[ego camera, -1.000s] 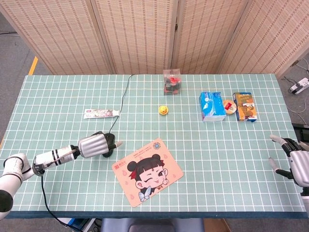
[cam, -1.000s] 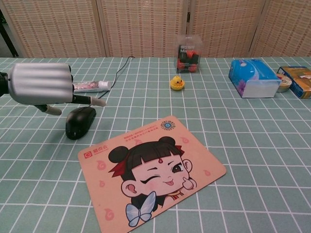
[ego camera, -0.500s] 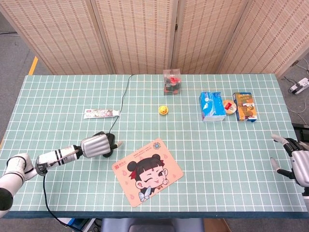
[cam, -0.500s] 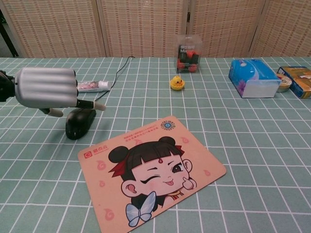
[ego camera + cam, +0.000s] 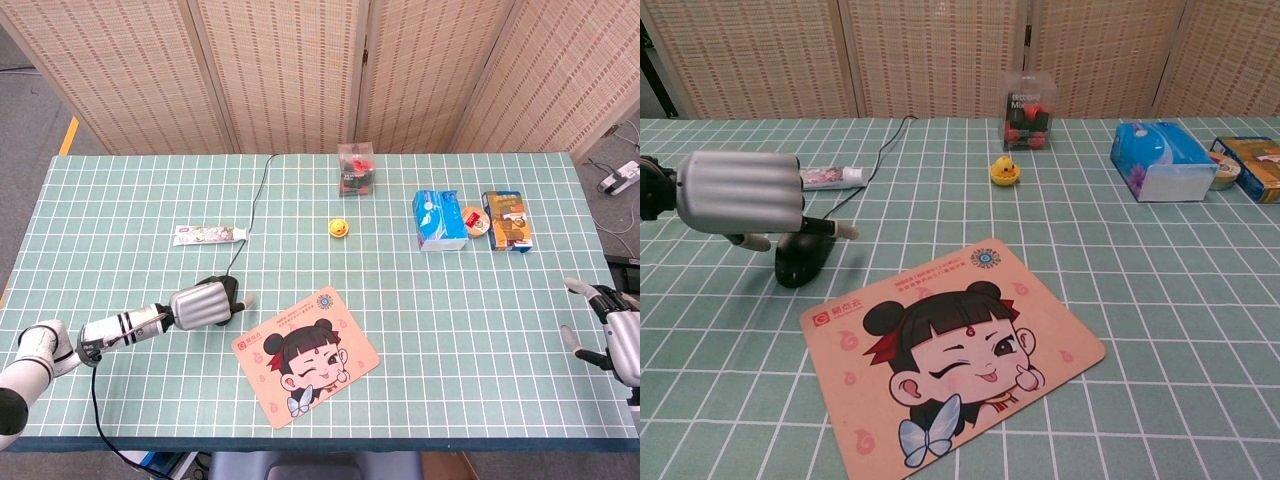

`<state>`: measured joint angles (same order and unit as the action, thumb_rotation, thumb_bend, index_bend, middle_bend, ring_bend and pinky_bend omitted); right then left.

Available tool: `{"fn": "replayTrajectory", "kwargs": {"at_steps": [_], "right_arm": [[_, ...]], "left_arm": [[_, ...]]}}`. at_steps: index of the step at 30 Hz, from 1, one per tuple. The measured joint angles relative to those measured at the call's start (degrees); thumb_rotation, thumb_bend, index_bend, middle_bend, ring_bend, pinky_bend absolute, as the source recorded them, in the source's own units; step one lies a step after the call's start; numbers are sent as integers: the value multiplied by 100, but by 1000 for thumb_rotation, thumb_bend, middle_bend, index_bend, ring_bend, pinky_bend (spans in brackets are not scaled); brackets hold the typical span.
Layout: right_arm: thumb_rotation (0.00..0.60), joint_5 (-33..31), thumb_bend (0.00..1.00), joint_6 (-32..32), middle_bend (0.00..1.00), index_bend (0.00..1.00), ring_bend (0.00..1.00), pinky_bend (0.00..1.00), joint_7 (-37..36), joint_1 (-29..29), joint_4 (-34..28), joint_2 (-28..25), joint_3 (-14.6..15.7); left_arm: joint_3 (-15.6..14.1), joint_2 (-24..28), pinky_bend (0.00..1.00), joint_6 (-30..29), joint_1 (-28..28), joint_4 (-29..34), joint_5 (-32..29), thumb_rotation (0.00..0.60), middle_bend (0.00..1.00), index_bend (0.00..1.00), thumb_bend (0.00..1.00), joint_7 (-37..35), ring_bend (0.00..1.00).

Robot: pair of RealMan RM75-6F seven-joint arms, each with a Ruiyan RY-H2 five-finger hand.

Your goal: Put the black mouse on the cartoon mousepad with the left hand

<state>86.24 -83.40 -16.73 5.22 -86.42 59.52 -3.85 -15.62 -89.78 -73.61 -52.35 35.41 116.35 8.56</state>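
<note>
The black mouse (image 5: 804,256) sits on the green gridded worktop (image 5: 480,300), just left of the cartoon mousepad (image 5: 952,354) and off it. The left hand (image 5: 740,194) is over the mouse's top, fingers (image 5: 833,229) reaching across it; I cannot tell whether they actually grip it. The right hand (image 5: 612,337) hovers over the worktop's far right edge, fingers spread, holding nothing. A small yellow duck (image 5: 339,229) stands beyond the pad.

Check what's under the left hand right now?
The black mouse sits on the table under the left hand, beside the cartoon mousepad. Its rear is covered; finger contact can't be seen.
</note>
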Motion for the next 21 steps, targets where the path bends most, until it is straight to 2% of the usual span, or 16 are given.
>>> {"fn": "replayTrajectory", "kwargs": {"at_steps": [8,21], "right_arm": [[600,-13,332,1,290,199,208,385,-19,-6,7,-5,-8],[600,-16,332,-8,290,206,209,385,-46,-14,13,-12,-17]], "left_arm": [[-36,-62,1000,84,10,43,-31,600,1000,277,76,38,1000],[-43,-109,1000,137,31,87,-84,600,1000,428,75,100,1000]]}}
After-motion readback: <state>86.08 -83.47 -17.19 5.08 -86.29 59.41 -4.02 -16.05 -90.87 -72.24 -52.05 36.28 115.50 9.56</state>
